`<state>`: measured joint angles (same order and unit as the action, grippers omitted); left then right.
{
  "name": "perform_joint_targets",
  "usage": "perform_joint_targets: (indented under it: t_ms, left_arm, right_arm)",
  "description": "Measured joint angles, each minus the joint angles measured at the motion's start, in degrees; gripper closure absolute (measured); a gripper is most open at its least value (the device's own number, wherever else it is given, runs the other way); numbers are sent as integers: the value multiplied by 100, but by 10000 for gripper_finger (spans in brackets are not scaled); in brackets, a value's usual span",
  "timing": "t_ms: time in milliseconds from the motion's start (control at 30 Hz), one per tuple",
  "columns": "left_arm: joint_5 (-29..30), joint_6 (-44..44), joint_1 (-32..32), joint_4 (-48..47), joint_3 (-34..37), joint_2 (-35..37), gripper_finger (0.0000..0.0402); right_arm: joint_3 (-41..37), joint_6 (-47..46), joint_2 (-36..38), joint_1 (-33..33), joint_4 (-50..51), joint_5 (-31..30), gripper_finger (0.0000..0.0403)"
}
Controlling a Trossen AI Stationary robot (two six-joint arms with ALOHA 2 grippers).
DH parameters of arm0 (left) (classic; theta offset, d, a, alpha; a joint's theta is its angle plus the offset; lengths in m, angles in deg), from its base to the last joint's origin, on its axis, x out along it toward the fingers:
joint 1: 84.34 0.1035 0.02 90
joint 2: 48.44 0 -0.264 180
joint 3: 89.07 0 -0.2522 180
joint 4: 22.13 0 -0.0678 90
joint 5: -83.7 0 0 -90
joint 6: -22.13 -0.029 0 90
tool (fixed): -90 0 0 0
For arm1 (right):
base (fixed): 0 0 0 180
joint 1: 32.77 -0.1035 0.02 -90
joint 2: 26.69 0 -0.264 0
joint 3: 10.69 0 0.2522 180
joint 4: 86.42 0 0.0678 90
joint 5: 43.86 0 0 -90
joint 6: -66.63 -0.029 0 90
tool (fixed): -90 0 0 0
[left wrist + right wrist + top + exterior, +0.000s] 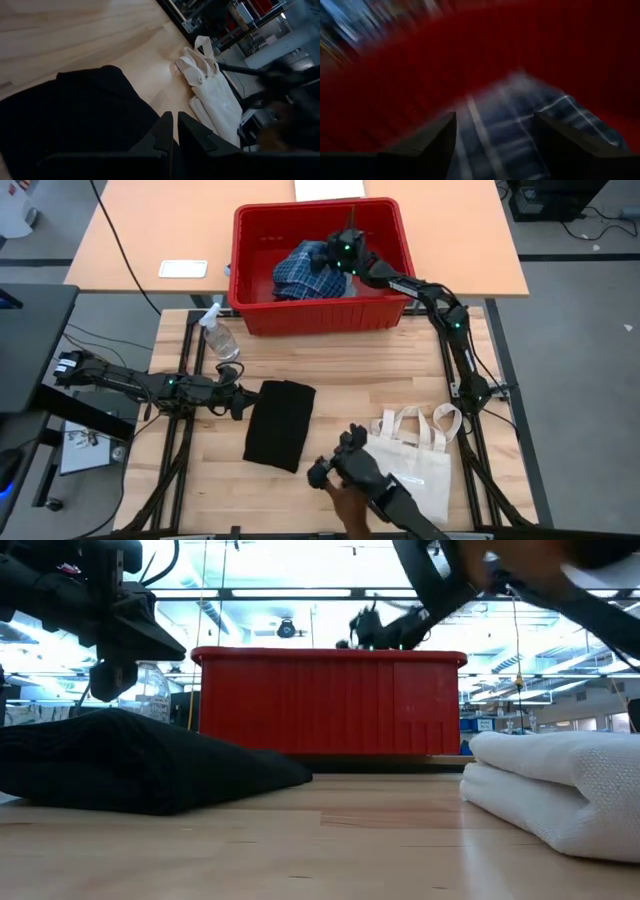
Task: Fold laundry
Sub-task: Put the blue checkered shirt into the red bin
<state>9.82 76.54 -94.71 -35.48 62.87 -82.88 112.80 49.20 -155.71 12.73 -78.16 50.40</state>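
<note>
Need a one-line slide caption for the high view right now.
Right gripper reaches, jaws open, over the plaid shirt in the red bin; left gripper shut beside the folded black garment.

A black garment (279, 423) lies folded into a neat rectangle on the table's left half, toward its front edge. A blue-and-white plaid garment (305, 272) sits crumpled inside the red bin (262, 240) at the table's back edge.

One red bin (318, 308), one plaid garment (305, 272), one folded black garment (281, 423), one cream tote bag (420, 455), one spray bottle (218, 332), three robot arms, one white card (183, 269).
</note>
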Motion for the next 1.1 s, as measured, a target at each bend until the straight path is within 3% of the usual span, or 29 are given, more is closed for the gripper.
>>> perform_joint_targets:
  t_ms: [167, 267, 367, 533, 667, 800, 1100]
  left_arm:
    - [-216, 24, 1, -11, 0, 1, 370]
    - [-269, 55, 0, -26, 0, 0, 370]
    - [-361, 74, 0, -26, 2, 2, 370]
    - [-547, 179, 1, -24, 2, 2, 370]
    - [-573, 197, 0, -24, 2, 1, 370]
    - [-573, 195, 2, -26, 2, 0, 370]
    - [-574, 345, 2, -129, 2, 2, 370]
  right_arm:
    - [24, 631, -327, 131, 1613, -176, 133]
    - [38, 736, -310, 131, 1853, -42, 133]
    - [-3, 759, -109, 119, 1813, -37, 133]
    - [-7, 913, 597, -68, 1074, -802, 133]
    - [13, 1352, 749, -234, -196, -317, 133]
    - [5, 1771, 599, -474, -552, -36, 133]
    - [6, 1606, -375, -421, 1031, -42, 133]
